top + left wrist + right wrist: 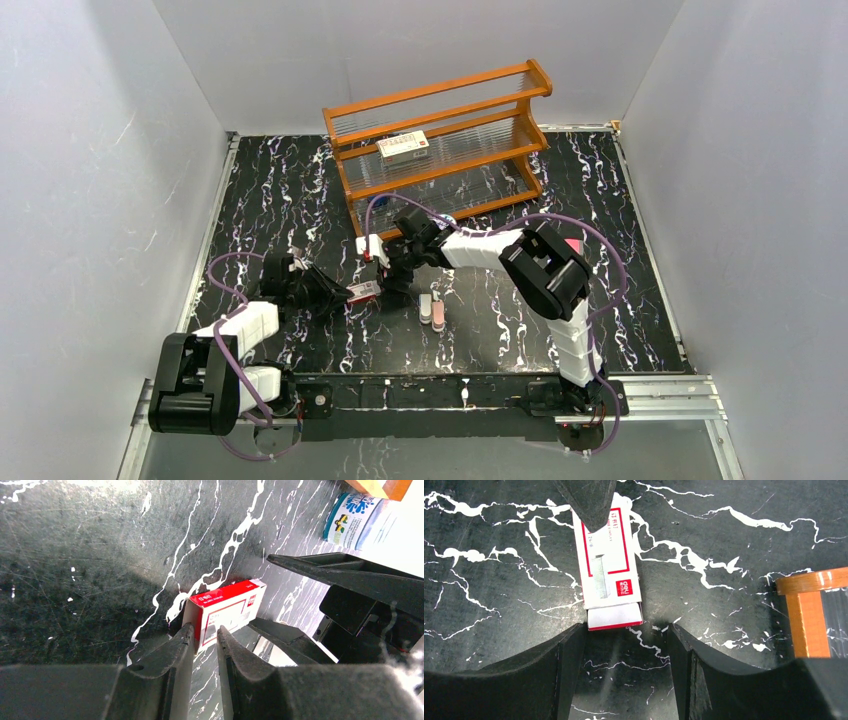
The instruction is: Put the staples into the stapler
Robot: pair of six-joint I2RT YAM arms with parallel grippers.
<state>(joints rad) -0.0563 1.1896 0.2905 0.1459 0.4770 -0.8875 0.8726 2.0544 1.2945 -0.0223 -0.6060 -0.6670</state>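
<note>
Red-and-white small box, pinched narrowly by the left end effector, is pointing its open end lengthwise at the wide-standing right end effector, staples unseen, while the stapler is lying nearby on the tabletop.

Grey walls, black marbled table, orange rack

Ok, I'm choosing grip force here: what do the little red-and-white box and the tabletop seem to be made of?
The little red-and-white box looks like thin printed cardboard, slightly glossy: one end is open, showing thin folded edges. The tabletop seems a hard black sheet with white marble-like veining, perhaps laminate; fine scratches and a dull sheen show.
</note>
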